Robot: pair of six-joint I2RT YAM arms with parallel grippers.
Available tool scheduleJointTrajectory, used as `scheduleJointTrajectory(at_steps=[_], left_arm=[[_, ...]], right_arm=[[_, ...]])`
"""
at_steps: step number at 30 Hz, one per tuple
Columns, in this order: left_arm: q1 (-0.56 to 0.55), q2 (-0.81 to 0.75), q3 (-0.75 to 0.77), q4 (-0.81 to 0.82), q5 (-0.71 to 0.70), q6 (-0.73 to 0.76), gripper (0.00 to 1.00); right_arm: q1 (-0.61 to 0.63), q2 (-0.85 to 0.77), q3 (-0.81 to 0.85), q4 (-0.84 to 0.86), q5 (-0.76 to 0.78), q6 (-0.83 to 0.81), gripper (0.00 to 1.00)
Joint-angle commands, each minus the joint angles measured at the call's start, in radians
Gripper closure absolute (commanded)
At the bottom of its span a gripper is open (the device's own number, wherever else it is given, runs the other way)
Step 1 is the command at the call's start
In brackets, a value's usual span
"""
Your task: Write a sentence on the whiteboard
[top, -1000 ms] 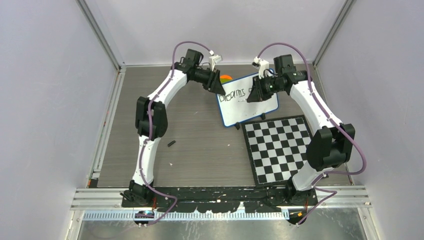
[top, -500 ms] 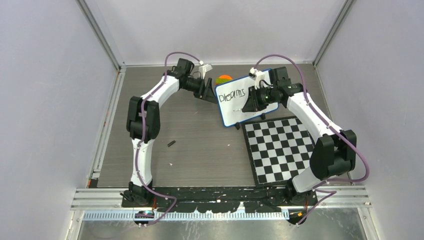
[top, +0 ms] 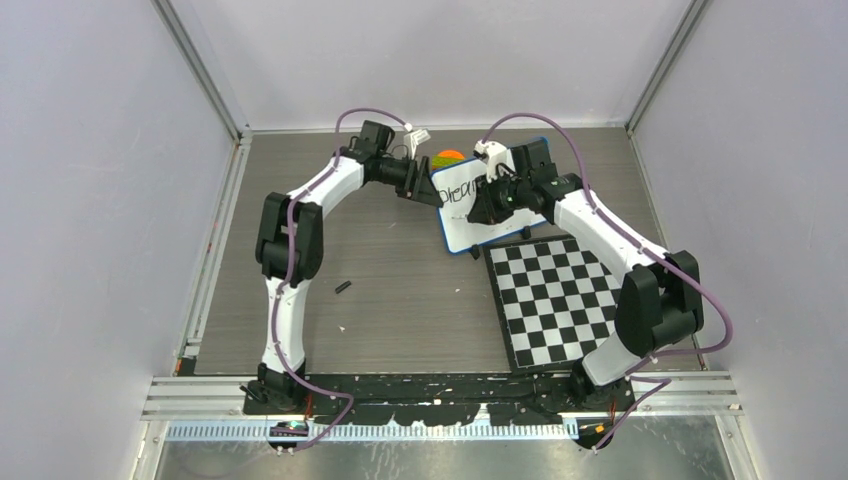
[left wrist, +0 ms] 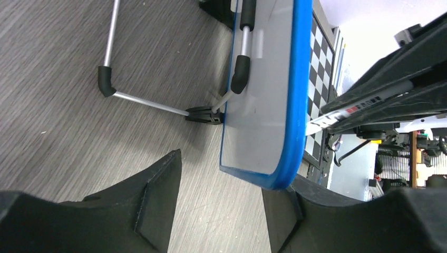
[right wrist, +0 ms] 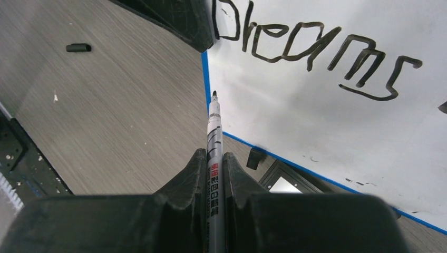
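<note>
The whiteboard (top: 478,232) stands propped at the far middle of the table (top: 380,270), and "Dreams" (right wrist: 316,52) is written with more writing to its right, so the sentence looks under way. The left gripper (top: 424,188) sits open astride the board's left edge. The right gripper (right wrist: 213,158) clamps the marker (right wrist: 214,129), which points lengthwise, tip first, at the board's lower left rim.

You are looking into a booth closed in by plain, pale lilac walls (top: 90,200) on the left, back and right, with slanting silver metal posts (top: 199,70) at the far corners. Your work surface is a table (top: 400,290) with a grey wood-grain top, edged by a silver rail (top: 212,250) on the left and ribbed metal rails (top: 195,397) along the near side. The light falls soft and even, throwing only faint shadows.
</note>
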Motion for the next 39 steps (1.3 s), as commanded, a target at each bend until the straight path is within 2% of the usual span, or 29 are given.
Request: scheduleJointTrajectory(at_steps=[1, 5, 14, 24, 39], left_arm=[[-0.021, -0.029, -0.002, 0.069, 0.047, -0.022, 0.44], [-0.024, -0.026, -0.003, 0.083, 0.041, -0.034, 0.53], [-0.028, -0.019, -0.009, 0.083, 0.042, -0.03, 0.82], [-0.028, -0.009, 0.001, 0.051, 0.035, 0.0, 0.99], [-0.031, -0.005, 0.012, 0.002, 0.027, 0.041, 1.0]], right_arm=[[0.008, 0.022, -0.006, 0.07, 0.045, -0.021, 1.0], [0.009, 0.012, -0.029, 0.087, 0.031, -0.014, 1.0], [0.01, 0.015, -0.055, 0.092, 0.0, -0.05, 1.0], [0.009, 0.026, -0.044, 0.089, -0.012, -0.066, 1.0], [0.011, 0.044, -0.03, 0.104, 0.007, -0.065, 1.0]])
